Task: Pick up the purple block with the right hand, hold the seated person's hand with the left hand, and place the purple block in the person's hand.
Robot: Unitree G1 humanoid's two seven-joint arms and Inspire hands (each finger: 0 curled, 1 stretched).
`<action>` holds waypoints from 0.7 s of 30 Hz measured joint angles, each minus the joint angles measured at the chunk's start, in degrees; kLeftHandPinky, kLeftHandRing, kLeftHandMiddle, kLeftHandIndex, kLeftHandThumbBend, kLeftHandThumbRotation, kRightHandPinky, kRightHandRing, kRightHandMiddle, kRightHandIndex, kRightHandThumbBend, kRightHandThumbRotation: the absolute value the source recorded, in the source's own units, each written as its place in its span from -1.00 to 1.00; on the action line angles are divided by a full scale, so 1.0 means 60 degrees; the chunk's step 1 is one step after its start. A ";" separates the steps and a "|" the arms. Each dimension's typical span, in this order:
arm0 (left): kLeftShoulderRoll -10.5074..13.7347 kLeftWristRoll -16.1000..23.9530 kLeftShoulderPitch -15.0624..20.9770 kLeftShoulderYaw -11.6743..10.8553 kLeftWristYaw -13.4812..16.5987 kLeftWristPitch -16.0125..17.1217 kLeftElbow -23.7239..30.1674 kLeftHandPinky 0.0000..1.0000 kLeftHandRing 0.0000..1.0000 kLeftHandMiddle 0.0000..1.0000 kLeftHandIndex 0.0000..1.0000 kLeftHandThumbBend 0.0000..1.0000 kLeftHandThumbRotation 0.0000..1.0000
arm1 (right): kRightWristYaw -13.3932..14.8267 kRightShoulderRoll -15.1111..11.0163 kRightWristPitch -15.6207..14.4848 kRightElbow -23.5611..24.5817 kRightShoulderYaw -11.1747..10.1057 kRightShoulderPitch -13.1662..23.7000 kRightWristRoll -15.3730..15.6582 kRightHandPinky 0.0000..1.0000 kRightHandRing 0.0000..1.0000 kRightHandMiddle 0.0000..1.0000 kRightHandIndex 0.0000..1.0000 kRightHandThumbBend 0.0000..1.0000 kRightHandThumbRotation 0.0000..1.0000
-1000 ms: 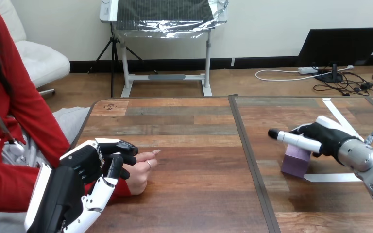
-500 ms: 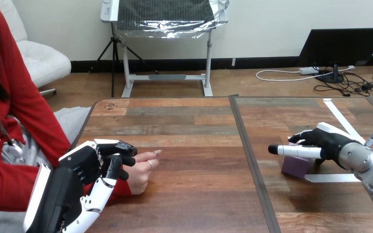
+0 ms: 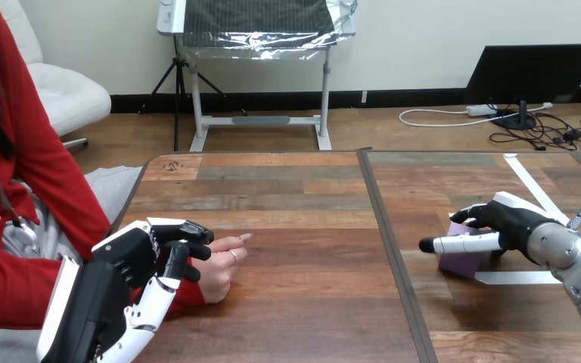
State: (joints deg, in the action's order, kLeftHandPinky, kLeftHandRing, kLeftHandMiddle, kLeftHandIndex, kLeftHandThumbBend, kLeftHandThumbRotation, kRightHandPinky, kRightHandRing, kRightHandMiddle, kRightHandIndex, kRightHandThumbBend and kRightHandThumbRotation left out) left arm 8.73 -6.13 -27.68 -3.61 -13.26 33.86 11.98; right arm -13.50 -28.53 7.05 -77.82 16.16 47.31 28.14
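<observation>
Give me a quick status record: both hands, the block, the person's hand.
left hand: fingers half curled in the air, holding nothing
person's hand: resting on the table, at the view's left
right hand: fingers straight across the purple block
purple block: on the table, not lifted
handover: not yet done

Shows a wooden table [image 3: 295, 227] of mixed brown and grey planks. Splits into a left and a right half along a dark seam [image 3: 390, 249] running from near to far, a little right of the middle. Carries on the right half a purple block [image 3: 460, 263], resting flat on the wood. Bears a short tape strip [image 3: 518, 277], white, just right of the block, and a long tape strip [image 3: 531, 186], also white, slanting away to the far right. Holds on the left half, toward the near edge, the person's hand [image 3: 219, 276], resting on the planks.
</observation>
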 measured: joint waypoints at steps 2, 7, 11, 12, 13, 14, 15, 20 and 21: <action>0.0000 0.0001 -0.0003 0.0000 0.0000 0.0000 0.0003 -0.04 0.21 0.27 0.13 -0.43 0.23 | 0.0000 0.0005 -0.0004 0.0000 0.0006 0.0000 0.0005 0.94 0.79 0.79 0.79 0.93 0.01; 0.0000 0.0018 -0.0028 -0.0002 0.0001 -0.0001 0.0018 -0.05 0.20 0.27 0.12 -0.41 0.25 | 0.0001 0.0009 -0.0029 0.0001 0.0010 0.0001 0.0004 0.98 0.81 0.79 0.79 0.89 -0.15; 0.0000 0.0024 -0.0064 -0.0002 0.0001 -0.0008 0.0029 -0.06 0.20 0.27 0.11 -0.41 0.26 | 0.0001 0.0010 -0.0036 0.0001 0.0008 0.0001 0.0003 0.99 0.81 0.78 0.79 0.89 -0.25; 0.0000 0.0024 -0.0074 -0.0002 0.0001 -0.0019 0.0032 -0.06 0.20 0.27 0.11 -0.40 0.27 | 0.0002 0.0011 -0.0036 0.0000 0.0009 0.0001 0.0003 0.99 0.80 0.78 0.78 0.89 -0.28; 0.0000 0.0023 -0.0082 -0.0002 0.0001 -0.0037 0.0038 -0.06 0.20 0.27 0.11 -0.40 0.27 | 0.0004 0.0011 -0.0037 0.0001 0.0009 0.0001 0.0004 0.99 0.80 0.77 0.78 0.89 -0.30; 0.0000 0.0023 -0.0088 -0.0002 0.0002 -0.0056 0.0043 -0.06 0.20 0.27 0.10 -0.40 0.27 | 0.0005 0.0011 -0.0038 0.0000 0.0010 0.0001 0.0005 0.95 0.79 0.77 0.78 0.89 -0.33; 0.0000 0.0023 -0.0093 -0.0002 0.0003 -0.0075 0.0046 -0.06 0.20 0.27 0.10 -0.40 0.27 | 0.0009 0.0011 -0.0038 0.0000 0.0010 0.0001 0.0008 0.92 0.78 0.77 0.78 0.88 -0.35; 0.0000 0.0038 -0.0102 -0.0002 0.0011 -0.0118 0.0050 -0.07 0.19 0.26 0.09 -0.41 0.27 | 0.0032 0.0015 -0.0036 0.0000 0.0014 0.0001 0.0027 0.78 0.73 0.74 0.77 0.84 -0.52; 0.0000 0.0046 -0.0102 -0.0003 0.0012 -0.0124 0.0051 -0.07 0.19 0.26 0.09 -0.41 0.28 | 0.0042 0.0017 -0.0036 0.0001 0.0014 0.0001 0.0031 0.75 0.72 0.73 0.76 0.83 -0.58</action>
State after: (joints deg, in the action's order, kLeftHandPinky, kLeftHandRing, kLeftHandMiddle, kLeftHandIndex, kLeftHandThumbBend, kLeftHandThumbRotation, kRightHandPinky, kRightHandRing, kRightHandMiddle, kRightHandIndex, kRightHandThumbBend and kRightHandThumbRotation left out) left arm 8.73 -5.85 -28.30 -3.63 -13.19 33.11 12.29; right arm -13.25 -28.44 6.84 -77.82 16.24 47.31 28.33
